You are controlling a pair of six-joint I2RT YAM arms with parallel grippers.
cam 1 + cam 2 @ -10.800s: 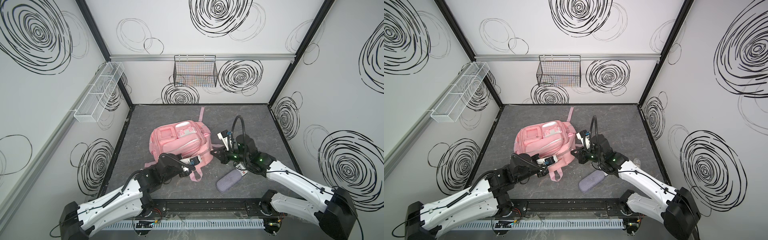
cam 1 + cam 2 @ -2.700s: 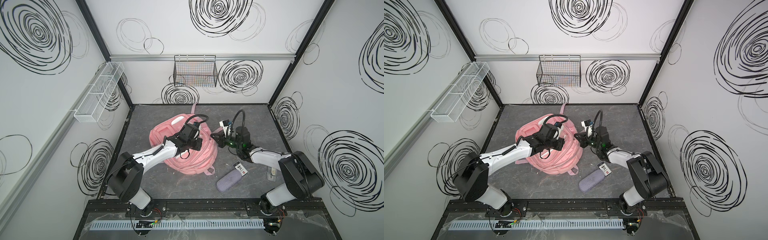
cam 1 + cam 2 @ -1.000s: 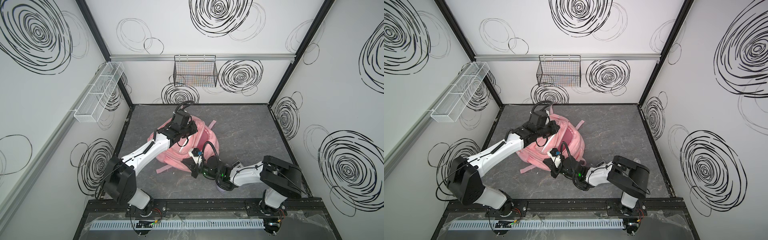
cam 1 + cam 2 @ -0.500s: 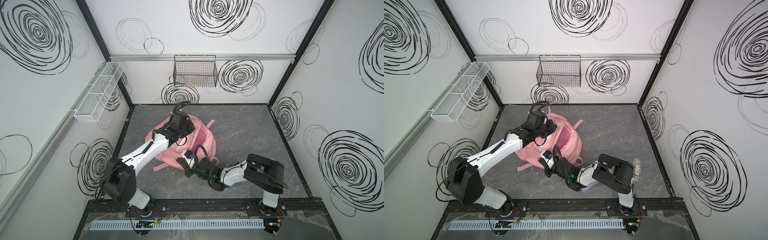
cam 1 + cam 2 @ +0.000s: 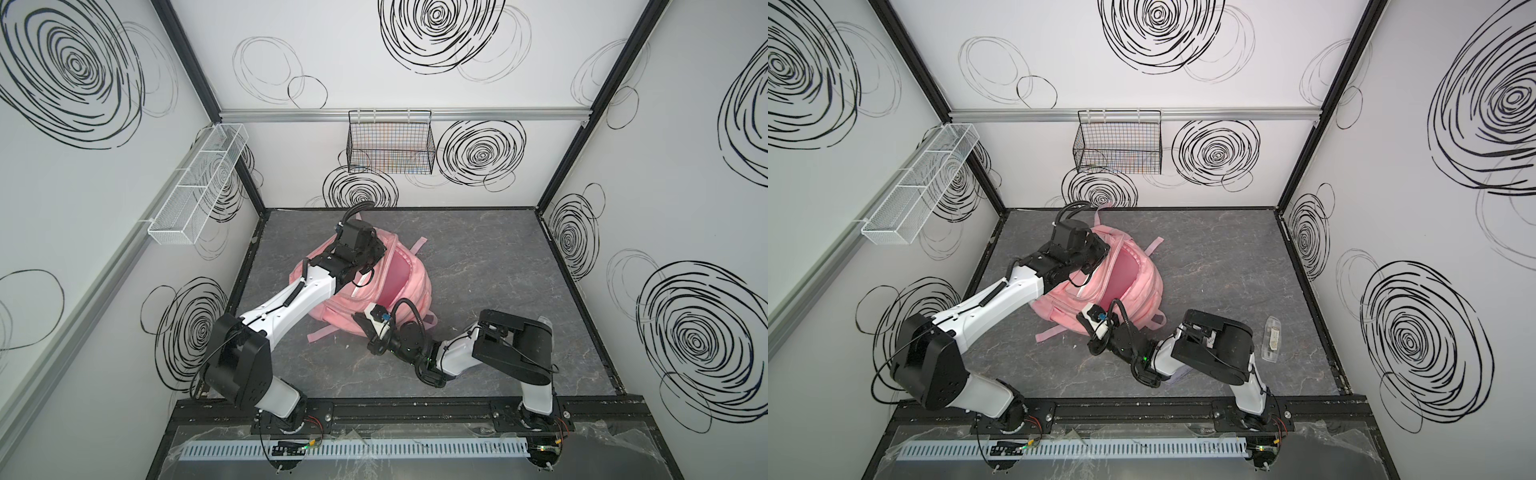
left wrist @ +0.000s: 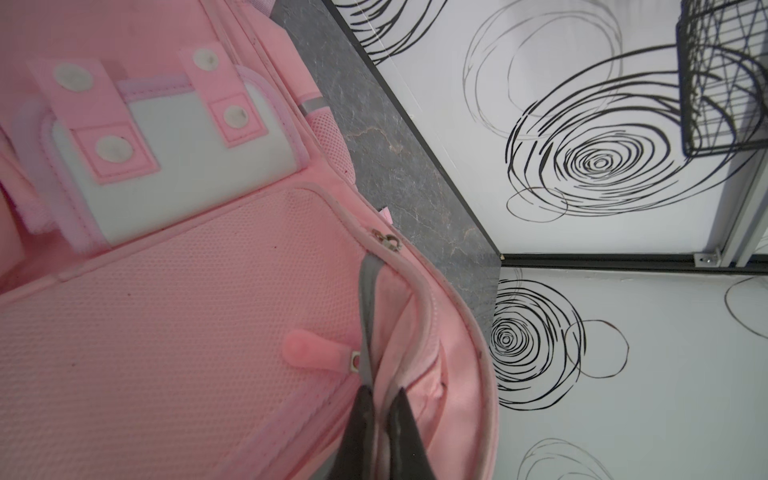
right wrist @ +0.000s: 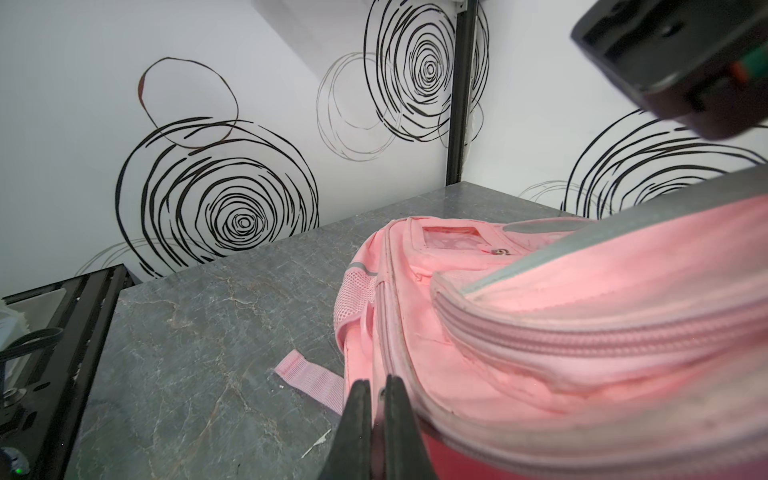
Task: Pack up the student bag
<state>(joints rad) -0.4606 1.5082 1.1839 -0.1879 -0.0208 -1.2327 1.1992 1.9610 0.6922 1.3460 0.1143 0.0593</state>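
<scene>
On my tabletop [image 5: 498, 257] the bag [image 5: 399, 286] lies just off centre toward 9 o'clock, mouth gaping. My left hand [image 6: 380, 395] is clamped on its rim at 10 o'clock; my right hand [image 7: 376, 386] pinches its edge at 6 o'clock.

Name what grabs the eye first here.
The pink student bag lies mid-table with its main compartment gaping open. The left gripper pinches the opening's left rim and the right gripper its near end, both shut on fabric. Behind, a black wire basket hangs on the back wall.
</scene>
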